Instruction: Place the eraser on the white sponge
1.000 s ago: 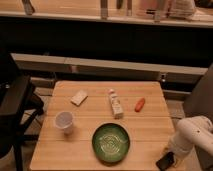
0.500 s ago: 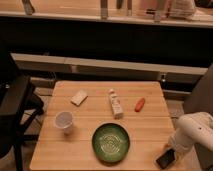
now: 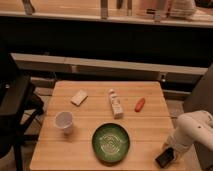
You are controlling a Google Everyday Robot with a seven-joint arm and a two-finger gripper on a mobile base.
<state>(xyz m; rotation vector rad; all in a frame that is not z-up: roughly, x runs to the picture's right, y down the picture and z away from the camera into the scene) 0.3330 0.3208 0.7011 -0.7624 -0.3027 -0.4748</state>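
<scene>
Flat glossy black eraser at wooden surface corner, right by pincer, grip unreadable, cream rectangular sponge well apart

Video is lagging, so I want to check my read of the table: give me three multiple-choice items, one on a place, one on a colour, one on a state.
1. Where is the eraser?
A. on the white sponge
B. at the table's near right corner
C. in the plate
2. What colour is the plate?
A. green
B. blue
C. white
3. The white sponge is:
A. under the plate
B. bare on top
C. carrying the eraser
Answers: 1 B, the eraser is at that corner, with the gripper right at it, grip unreadable. 2 A, its face is green. 3 B, nothing rests on it.
</scene>
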